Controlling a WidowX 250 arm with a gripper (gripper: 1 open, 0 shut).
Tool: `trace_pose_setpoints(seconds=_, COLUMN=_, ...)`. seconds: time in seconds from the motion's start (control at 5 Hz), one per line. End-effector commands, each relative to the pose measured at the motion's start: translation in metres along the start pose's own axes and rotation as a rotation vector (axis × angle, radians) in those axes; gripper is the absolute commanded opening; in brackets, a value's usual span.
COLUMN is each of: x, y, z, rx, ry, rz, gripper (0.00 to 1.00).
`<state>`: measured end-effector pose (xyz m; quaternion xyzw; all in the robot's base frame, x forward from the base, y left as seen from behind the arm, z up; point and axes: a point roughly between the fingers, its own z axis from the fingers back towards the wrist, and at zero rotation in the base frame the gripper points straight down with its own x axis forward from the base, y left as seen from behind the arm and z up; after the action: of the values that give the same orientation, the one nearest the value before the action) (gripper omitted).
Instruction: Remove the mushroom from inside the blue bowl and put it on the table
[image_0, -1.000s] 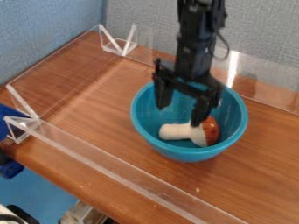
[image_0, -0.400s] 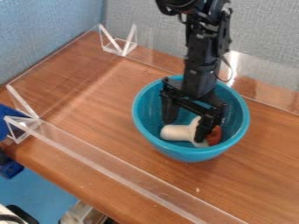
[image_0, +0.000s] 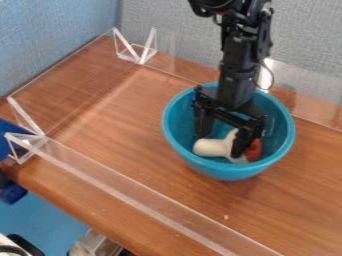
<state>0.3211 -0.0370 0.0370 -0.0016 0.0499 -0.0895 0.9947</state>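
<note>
Inside the blue bowl, right of centre on the table: the gripper now sits low in the bowl, fingers spread wide apart, one finger left of the mushroom and the other at its right by the cap. Nothing clamped yet.

Change over the last second: the gripper has stayed low in the bowl. A second ago its fingertips already straddled the mushroom; they still do. The bowl itself appears nudged slightly right and toward the far edge compared with a second ago, so the arm may have pushed it, though contact is not clear.

Mushroom: lying on its side on the bowl floor, cream stem pointing left, reddish cap to the right, partly hidden behind the right finger. Has not been lifted.

Reading: approach looks finished or close to it; the step in hand is the grasp. Next likely needs the fingers to close across the mushroom, then a straight lift clear of the rim.

Risk: rounded cap could slip out sideways; bowl sits loose and may slide again.

Clear acrylic strip runs along the near table edge, well apart from the bowl.
</note>
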Motion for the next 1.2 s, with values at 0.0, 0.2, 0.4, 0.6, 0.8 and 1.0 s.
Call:
trace_pose_setpoints(seconds=0.0, x=0.005, y=0.002, z=-0.009, rx=0.013, ry=-0.009, rz=0.024, gripper=1.00)
trace_pose_setpoints(seconds=0.2, x=0.004, y=0.005, z=-0.013, rx=0.017, ry=-0.003, rz=0.041, gripper=1.00)
trace_pose_setpoints(seconds=0.4, x=0.004, y=0.009, z=-0.017, rx=0.021, ry=0.003, rz=0.059, gripper=1.00)
trace_pose_setpoints(seconds=0.6, x=0.005, y=0.013, z=-0.021, rx=0.025, ry=0.010, rz=0.076, gripper=1.00)
trace_pose_setpoints(seconds=0.8, x=0.005, y=0.016, z=-0.025, rx=0.029, ry=0.016, rz=0.092, gripper=1.00)
trace_pose_setpoints(seconds=1.0, x=0.006, y=0.020, z=-0.029, rx=0.032, ry=0.021, rz=0.109, gripper=1.00)
